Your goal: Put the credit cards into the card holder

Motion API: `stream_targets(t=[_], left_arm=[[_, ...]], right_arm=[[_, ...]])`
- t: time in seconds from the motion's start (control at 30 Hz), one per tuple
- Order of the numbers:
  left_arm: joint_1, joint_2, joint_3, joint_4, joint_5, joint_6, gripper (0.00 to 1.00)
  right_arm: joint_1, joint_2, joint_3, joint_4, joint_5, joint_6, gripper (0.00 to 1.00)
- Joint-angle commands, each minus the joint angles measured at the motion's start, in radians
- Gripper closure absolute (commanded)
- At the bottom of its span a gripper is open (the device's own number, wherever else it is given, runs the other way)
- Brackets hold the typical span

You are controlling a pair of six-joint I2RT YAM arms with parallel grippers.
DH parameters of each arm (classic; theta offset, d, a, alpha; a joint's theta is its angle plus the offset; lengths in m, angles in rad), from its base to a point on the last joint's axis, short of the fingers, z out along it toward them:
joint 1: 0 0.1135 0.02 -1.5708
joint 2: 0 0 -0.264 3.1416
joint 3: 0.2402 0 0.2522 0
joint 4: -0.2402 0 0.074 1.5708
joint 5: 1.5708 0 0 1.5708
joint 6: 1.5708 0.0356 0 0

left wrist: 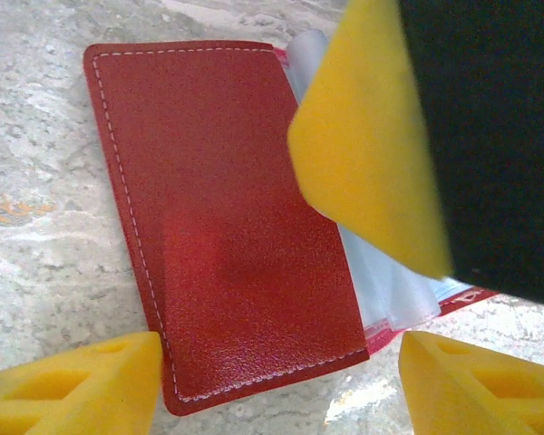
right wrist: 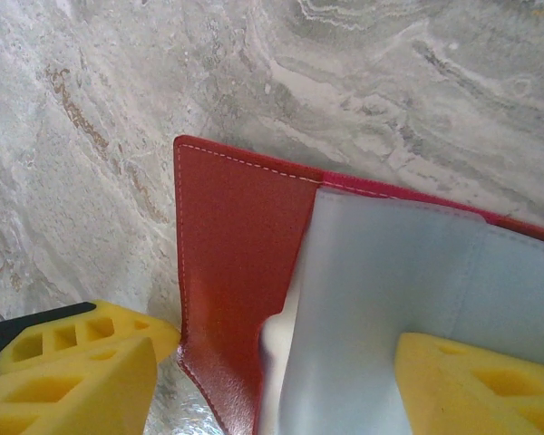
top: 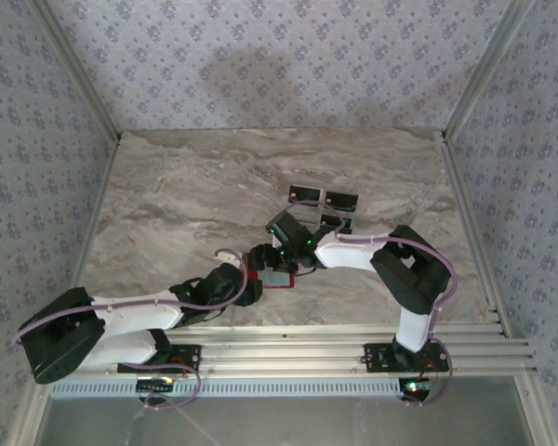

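Left gripper: the left gripper [top: 251,271] is nearest the arm bases. Its yellow foam fingers [left wrist: 72,385] stand wide apart, gripping nothing, with the near edge of the card holder between their tips.
Card holder: the card holder [top: 277,277] lies on the marble-patterned table top [top: 167,204], between the two grippers and close to the near edge.
Card holder, build: it is red grained leather with pale stitching along rounded edges. The cover [left wrist: 227,227] is flipped open, baring a stack of clear plastic sleeves [right wrist: 390,290].
Long axis: in the left wrist view the long side runs away from the left fingers, slanted a little to the left.
Right gripper: the right gripper [top: 293,243] is just beyond the card holder. Its jaws are spread wide and clamp nothing, with one finger [right wrist: 72,362] outside the raised cover and the other over the sleeves.
Credit cards: the credit cards [top: 341,199] lie flat on the far side, past the right gripper. Two dark rectangles are plain; the others are too small to sort.
Key relation: the cards lie beyond the card holder on the right arm's side, so the right gripper is the nearer one. It will probably fetch while the left steadies the open card holder.
Handling: thin, glossy, flat cards should be hard to lift off stone.
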Motion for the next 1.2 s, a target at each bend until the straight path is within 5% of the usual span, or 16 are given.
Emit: stream_targets(t=[0.0, 0.4, 1.17], left_arm=[[-0.028, 0.001, 0.043, 0.126, -0.011, 0.022, 0.31], [-0.106, -0.142, 0.045, -0.102, -0.211, -0.037, 0.32], [-0.132, 0.008, 0.092, -0.014, -0.216, 0.029, 0.31]], right_arm=[[0.004, 0.037, -0.006, -0.03, -0.013, 0.018, 0.26], [0.004, 0.032, -0.006, -0.033, -0.014, 0.022, 0.25], [0.003, 0.032, -0.006, -0.03, -0.026, 0.026, 0.24]])
